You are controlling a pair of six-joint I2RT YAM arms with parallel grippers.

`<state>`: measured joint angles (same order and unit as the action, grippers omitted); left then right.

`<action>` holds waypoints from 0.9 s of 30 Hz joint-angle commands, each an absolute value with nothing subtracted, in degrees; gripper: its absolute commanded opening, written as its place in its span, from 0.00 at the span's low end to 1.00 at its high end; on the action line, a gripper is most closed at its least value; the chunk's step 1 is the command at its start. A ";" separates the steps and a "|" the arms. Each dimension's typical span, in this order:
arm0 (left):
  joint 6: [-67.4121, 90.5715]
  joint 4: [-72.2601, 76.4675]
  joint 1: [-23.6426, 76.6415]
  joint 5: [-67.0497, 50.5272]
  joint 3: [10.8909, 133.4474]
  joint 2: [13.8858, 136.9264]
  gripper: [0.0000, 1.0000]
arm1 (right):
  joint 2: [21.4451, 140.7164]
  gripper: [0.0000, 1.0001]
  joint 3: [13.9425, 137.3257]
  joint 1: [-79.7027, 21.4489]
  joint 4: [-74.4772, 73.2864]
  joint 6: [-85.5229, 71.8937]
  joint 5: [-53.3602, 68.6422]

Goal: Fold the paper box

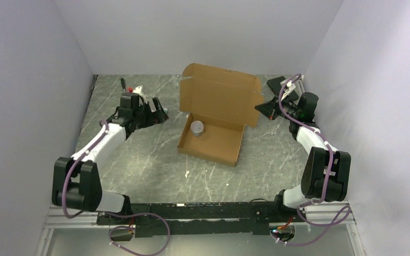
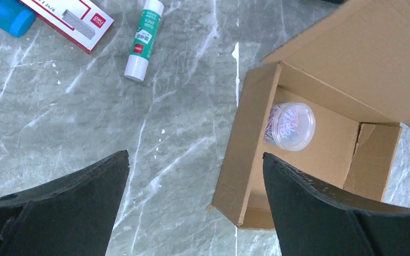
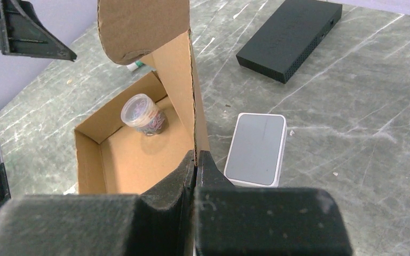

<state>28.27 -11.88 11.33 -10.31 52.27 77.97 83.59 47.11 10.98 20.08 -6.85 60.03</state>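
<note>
Upright lid edge of paper box (image 3: 139, 154) clamped in right gripper (image 3: 196, 160) jaws; left gripper (image 2: 195, 157) jaws apart, off box.

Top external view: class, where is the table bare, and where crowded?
Bare: the table in front of the paper box, and between box and left hand. Crowded: behind the lid, which the right hand pinches, lie a white case and black slab.

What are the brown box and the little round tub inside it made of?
The box looks like plain brown cardboard, matte, with creased folds and rough cut edges; it is probably corrugated. The tub seems to be clear, glossy plastic: its colourful contents show through the lid and walls.
</note>
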 commanded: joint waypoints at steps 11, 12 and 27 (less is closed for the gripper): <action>15.46 -22.20 8.79 -11.77 75.42 102.17 0.85 | 83.90 0.00 47.90 10.46 22.24 -6.16 60.49; 14.93 -23.30 8.79 -10.79 77.16 103.93 0.83 | 83.85 0.00 47.90 10.46 22.19 -6.06 60.48; 10.34 -27.66 9.45 -9.72 88.42 118.34 0.57 | 84.67 0.00 48.07 10.37 22.02 -5.84 60.56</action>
<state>13.23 -26.00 8.99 -10.57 84.60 116.22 84.44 47.11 10.76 20.08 -6.61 60.01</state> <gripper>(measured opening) 0.604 0.018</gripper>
